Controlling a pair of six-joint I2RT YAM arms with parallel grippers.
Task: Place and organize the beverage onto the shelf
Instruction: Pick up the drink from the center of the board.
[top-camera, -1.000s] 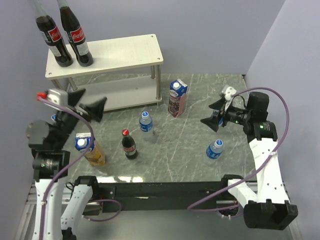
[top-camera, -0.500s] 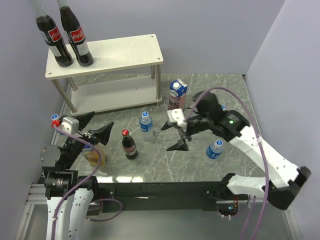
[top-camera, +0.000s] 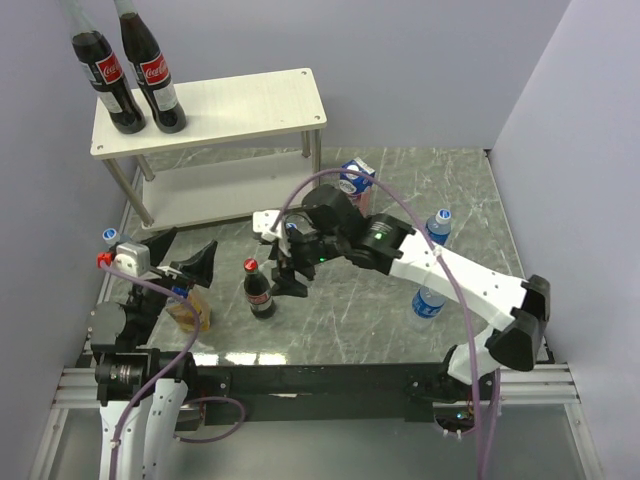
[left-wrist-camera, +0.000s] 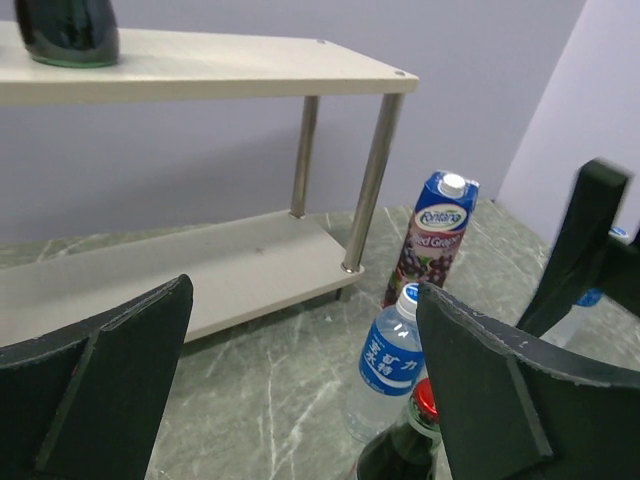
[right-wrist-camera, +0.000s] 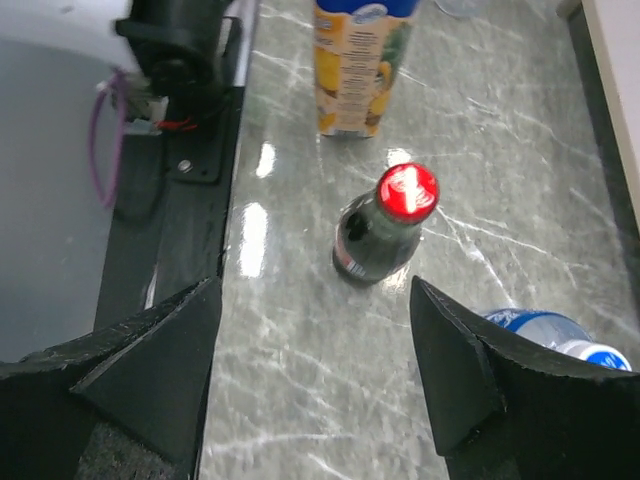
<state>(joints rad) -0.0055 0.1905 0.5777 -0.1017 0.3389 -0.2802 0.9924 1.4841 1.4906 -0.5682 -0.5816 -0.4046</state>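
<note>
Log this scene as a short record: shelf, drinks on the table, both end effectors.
shelf top: two cola bottles at left end
table, cola: third cola bottle, upright
table, cartons: yellow carton, purple carton
table, water: far-right water bottle, near-right water bottle, middle water bottle
left end effector: open, empty, by yellow carton
right end effector: open, empty, near third cola bottle
</note>
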